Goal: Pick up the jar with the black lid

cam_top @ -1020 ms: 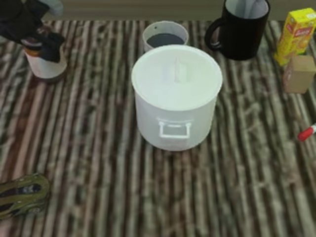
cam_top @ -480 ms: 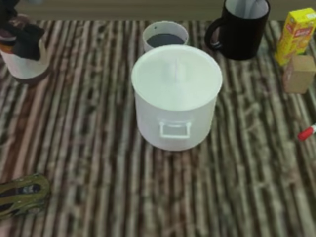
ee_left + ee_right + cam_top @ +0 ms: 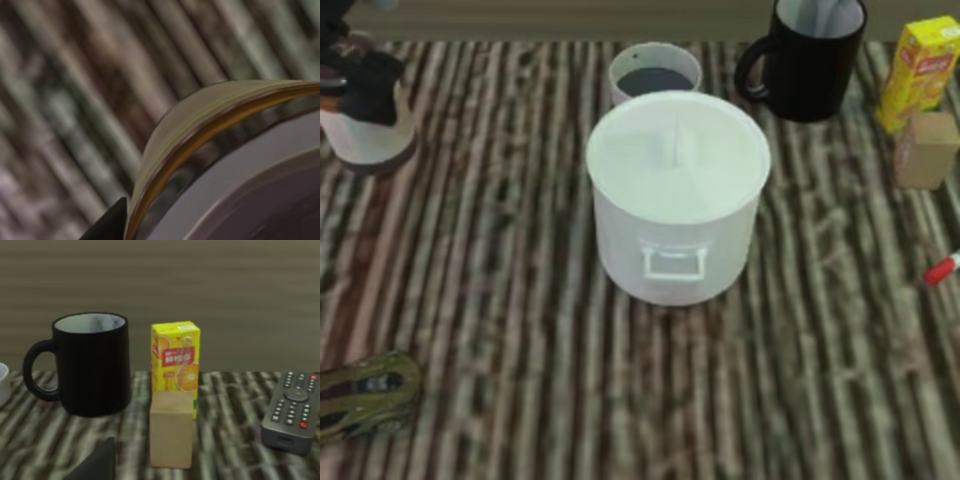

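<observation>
Top view: the jar with the black lid [image 3: 365,125] is seen far left of the white pot [image 3: 677,195], pinched at its lid by the left tool [image 3: 360,75]. A shallow pinch could let it slip.

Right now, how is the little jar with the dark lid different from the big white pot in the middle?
The small cylindrical jar with the dark lid is much smaller than the big white lidded pot. The jar sits at the table's far left with the left gripper over it; the pot stands in the middle, untouched. The jar's top is dark with an orange band; the pot's lid is white, and it has a handle. Both are round with white sides.
</observation>
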Controlling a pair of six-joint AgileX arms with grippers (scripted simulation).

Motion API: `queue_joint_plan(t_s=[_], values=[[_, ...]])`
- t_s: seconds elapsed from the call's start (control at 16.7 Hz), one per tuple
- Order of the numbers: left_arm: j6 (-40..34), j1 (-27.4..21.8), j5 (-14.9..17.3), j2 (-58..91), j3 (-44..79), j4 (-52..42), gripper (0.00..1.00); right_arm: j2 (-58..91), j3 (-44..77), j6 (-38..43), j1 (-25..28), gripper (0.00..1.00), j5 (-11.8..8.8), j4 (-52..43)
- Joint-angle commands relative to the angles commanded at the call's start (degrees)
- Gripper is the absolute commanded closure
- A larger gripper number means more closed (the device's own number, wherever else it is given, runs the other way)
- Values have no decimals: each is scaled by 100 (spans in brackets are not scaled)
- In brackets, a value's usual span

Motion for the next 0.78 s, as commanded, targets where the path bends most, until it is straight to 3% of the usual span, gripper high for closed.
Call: queue_joint_plan(t_s=[0.24,0.78], values=[[-884,-343,-280,-177,-464,311,100,0,0,0,0,0,0,0],[-4616,-1712,-1350,-915,-2296,1511,100,0,0,0,0,0,0,0]])
